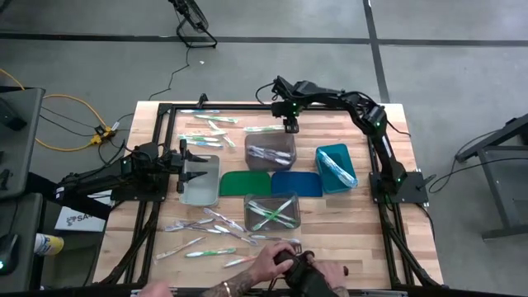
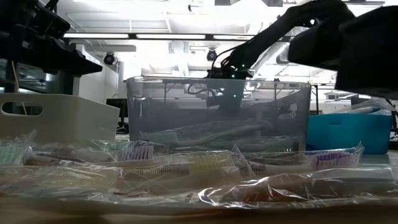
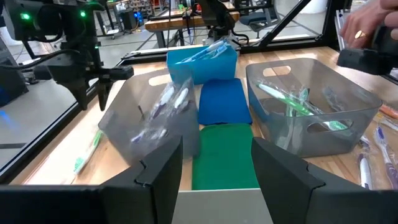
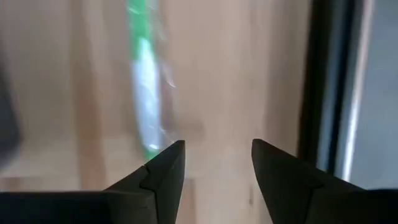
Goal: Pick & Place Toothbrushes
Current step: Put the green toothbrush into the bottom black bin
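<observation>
The right gripper (image 1: 290,126), fingers spread and empty, hangs just beyond the dark grey bin (image 1: 270,150), over a wrapped green toothbrush (image 4: 144,93) on the table (image 1: 355,239). The slick wrapper may slide off one finger if the descent lands off-centre. The left gripper (image 1: 191,169) waits open over the pale bin (image 1: 200,188).

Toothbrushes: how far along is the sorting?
Partway. Done: some toothbrushes lie in the grey bin, the teal bin and the clear bin. In hand: nothing is gripped; the right gripper is open over a green toothbrush at the far edge, and the left gripper waits open by the pale bin. Left: loose toothbrushes at the far left and near edge.
</observation>
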{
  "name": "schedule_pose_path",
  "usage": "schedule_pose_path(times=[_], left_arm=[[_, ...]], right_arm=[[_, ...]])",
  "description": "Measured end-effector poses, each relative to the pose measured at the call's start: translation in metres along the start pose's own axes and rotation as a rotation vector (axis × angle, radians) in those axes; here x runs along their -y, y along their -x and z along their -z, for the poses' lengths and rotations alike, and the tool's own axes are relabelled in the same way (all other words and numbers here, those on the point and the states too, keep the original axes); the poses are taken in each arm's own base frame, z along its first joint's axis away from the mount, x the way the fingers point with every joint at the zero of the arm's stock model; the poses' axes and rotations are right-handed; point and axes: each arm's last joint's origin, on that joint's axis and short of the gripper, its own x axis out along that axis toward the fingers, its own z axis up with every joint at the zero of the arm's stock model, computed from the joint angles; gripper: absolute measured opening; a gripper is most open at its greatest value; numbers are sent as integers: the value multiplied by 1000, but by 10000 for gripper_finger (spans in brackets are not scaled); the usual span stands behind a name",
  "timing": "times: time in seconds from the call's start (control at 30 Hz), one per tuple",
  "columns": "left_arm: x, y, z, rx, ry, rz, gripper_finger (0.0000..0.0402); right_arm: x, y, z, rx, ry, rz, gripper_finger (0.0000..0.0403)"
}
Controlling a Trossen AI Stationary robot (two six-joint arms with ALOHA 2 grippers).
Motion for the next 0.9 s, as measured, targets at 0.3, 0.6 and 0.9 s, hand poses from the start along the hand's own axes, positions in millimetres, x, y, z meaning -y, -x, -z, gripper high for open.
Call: schedule_pose_path(times=[0.3, 0.6, 0.9], left_arm=[[0, 0, 0, 0, 0, 0, 187], [0, 0, 0, 0, 0, 0, 187], [0, 0, 0, 0, 0, 0, 187]], right_arm=[[4, 18, 4, 23, -11, -2, 179], [0, 25, -5, 175, -188, -149, 179], [-8, 18, -17, 250, -19, -176, 179]])
